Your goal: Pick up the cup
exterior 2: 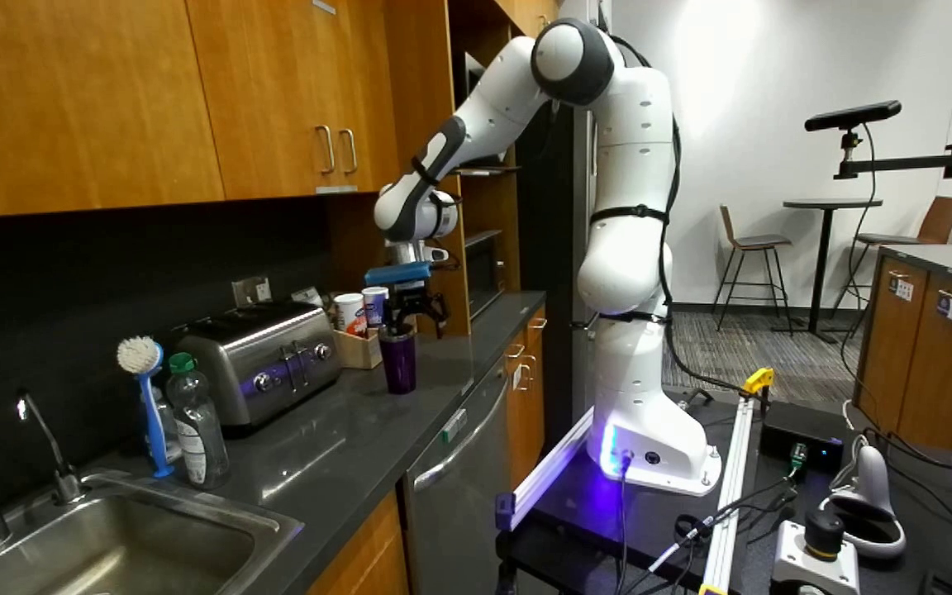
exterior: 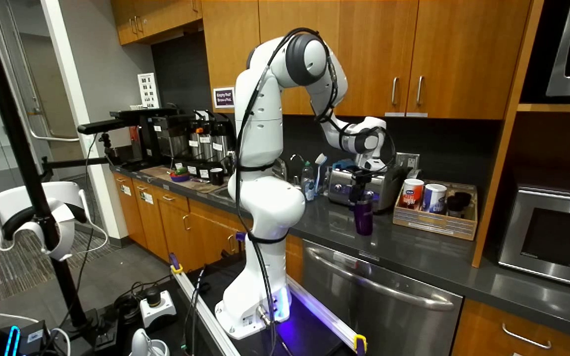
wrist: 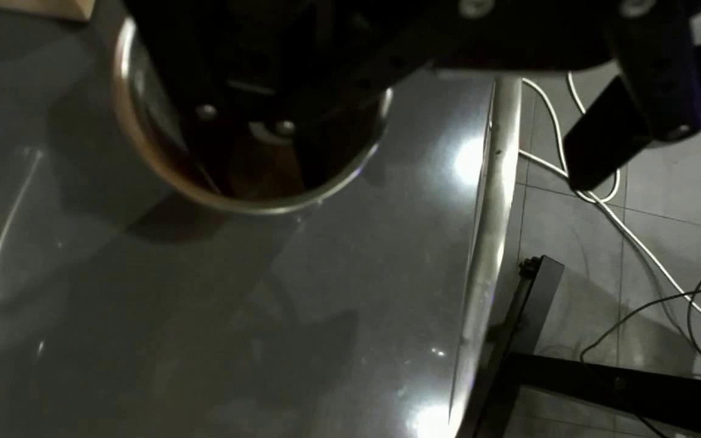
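The cup [exterior 2: 399, 364] stood upright beneath a spread gripper [exterior 2: 416, 328]

It rested on the counter [exterior 2: 335, 442]. The fingers [wrist: 606, 137] were wide apart, holding nothing: one at the rim [wrist: 253, 209], seemingly inside it, the other well outside, toward the counter's front edge. The cup would likely prove stiff and hard to break, but smooth enough to slip; whether it was full could not be told, leaving its weight uncertain. A square pinch across the rim seemed best, lest it swing. The toaster [exterior 2: 257, 364] and the box [exterior: 428, 226] of tubs [exterior: 411, 194] stood near, further back; a straight lift would probably miss both
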`<act>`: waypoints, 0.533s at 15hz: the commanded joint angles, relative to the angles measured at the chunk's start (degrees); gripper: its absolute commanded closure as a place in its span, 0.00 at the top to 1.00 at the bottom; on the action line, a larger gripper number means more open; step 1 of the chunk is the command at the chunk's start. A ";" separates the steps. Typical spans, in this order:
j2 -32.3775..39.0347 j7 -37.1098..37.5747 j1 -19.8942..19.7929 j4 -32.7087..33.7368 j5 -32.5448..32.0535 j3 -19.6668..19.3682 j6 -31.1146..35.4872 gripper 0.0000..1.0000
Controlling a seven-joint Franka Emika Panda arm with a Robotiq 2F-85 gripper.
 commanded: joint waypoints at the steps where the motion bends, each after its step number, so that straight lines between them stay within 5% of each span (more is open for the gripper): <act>1: 0.48 -12.62 0.11 2.06 5.65 -0.52 -6.94 1.00; 8: 1.79 -21.44 -0.13 5.34 6.44 -0.88 -17.31 1.00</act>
